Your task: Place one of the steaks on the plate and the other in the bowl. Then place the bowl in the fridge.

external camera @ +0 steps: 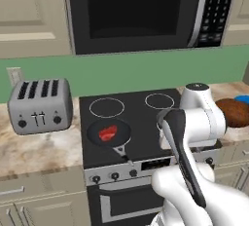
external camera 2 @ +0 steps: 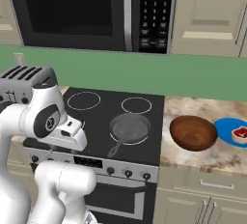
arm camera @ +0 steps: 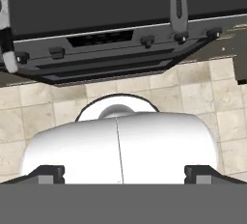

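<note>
One bright red steak (external camera: 108, 133) lies in a black frying pan (external camera: 116, 140) on the stove's front left burner. The other steak (external camera 2: 240, 134), red with a pale rim, lies on the blue plate (external camera 2: 226, 127) on the counter right of the stove. The dark brown bowl (external camera 2: 193, 132) stands empty between stove and plate; it also shows beside the arm (external camera: 233, 112). My gripper (arm camera: 123, 172) is open with nothing between its fingertips (arm camera: 47, 173), and the hand view looks down past the stove's front at the floor. The fridge is out of view.
An empty grey frying pan (external camera 2: 130, 127) sits on the stove's front right burner. A silver toaster (external camera: 40, 105) stands on the counter to the left, and a black microwave (external camera: 136, 10) hangs above the stove. Stove knobs (arm camera: 147, 40) and tiled floor (arm camera: 202, 92) lie under the hand.
</note>
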You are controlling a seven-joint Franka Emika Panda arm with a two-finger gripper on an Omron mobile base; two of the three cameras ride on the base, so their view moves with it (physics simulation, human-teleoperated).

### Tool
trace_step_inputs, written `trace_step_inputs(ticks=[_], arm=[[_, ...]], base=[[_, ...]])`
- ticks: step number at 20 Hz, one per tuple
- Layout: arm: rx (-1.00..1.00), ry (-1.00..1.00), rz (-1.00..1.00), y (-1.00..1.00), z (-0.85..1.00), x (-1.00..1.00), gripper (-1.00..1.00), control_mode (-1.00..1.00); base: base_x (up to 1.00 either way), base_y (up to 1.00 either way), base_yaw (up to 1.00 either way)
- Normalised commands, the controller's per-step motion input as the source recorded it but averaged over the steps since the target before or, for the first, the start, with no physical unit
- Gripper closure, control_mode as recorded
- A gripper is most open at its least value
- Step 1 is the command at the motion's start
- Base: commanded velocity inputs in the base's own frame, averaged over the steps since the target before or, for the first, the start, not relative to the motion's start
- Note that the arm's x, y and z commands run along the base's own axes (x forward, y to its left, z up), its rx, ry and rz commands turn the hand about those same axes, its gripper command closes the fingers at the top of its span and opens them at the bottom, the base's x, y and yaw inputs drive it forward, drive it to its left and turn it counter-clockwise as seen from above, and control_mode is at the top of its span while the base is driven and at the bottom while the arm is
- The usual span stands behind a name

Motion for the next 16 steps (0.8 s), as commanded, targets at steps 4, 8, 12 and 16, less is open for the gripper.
trace_step_inputs(ticks=[4,8,12,16], arm=[[0.0,0.0,0.0,0.0,0.0,0.0,-1.0,1.0],[0.0,0.0,0.0,0.0,0.0,0.0,-1.0,1.0],[0.0,0.0,0.0,0.01,0.0,0.0,-1.0,-1.0],[0.0,-0.11,0.0,0.0,-0.07,0.49,-1.0,-1.0]], base=[[0.0,0.79,-0.06],[0.0,0.56,-0.01],[-0.02,0.04,0.01],[0.0,0.0,0.0]])
